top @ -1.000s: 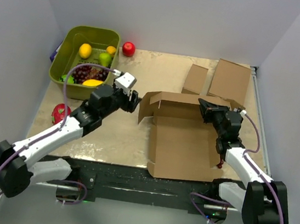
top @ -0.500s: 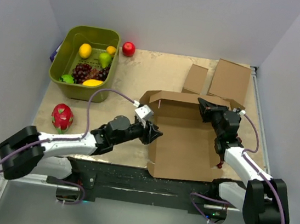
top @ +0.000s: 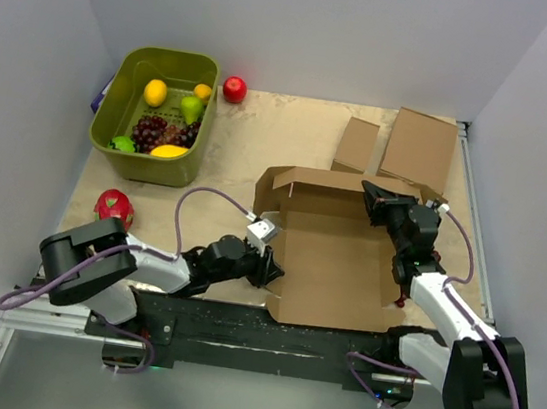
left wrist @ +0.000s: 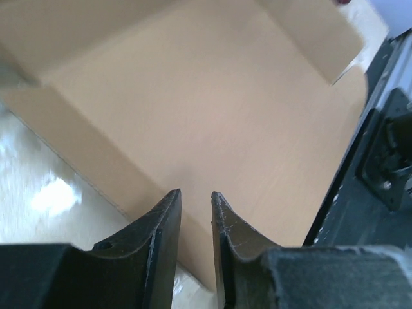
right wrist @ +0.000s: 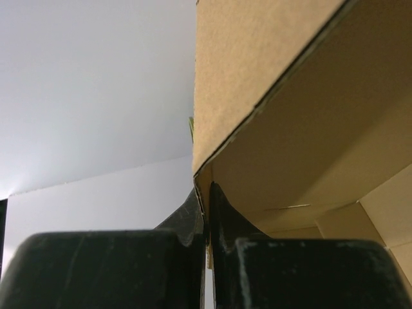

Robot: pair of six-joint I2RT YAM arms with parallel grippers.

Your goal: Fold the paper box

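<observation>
The paper box (top: 337, 258) lies half-formed at centre right, its back wall and left flap standing and its wide front panel flat. My left gripper (top: 274, 265) sits low at the panel's front left edge. In the left wrist view the left gripper (left wrist: 196, 193) keeps a narrow gap, with the box's (left wrist: 212, 96) panel just beyond the tips and nothing visibly pinched. My right gripper (top: 370, 199) is at the box's back wall. The right wrist view shows the right gripper (right wrist: 206, 187) shut on the thin edge of the box's (right wrist: 283, 96) wall.
A green basket (top: 169, 54) of fruit stands at the back left, with a red apple (top: 234, 88) beside it. A dragon fruit (top: 114, 206) lies at the left. A small narrow brown box (top: 356, 145) and a flat brown box (top: 419, 148) lie behind. The black rail (top: 267, 330) borders the front.
My left arm swung from beside the basket down to the box's front left edge, and its jaws narrowed. The right gripper kept its hold in place.
</observation>
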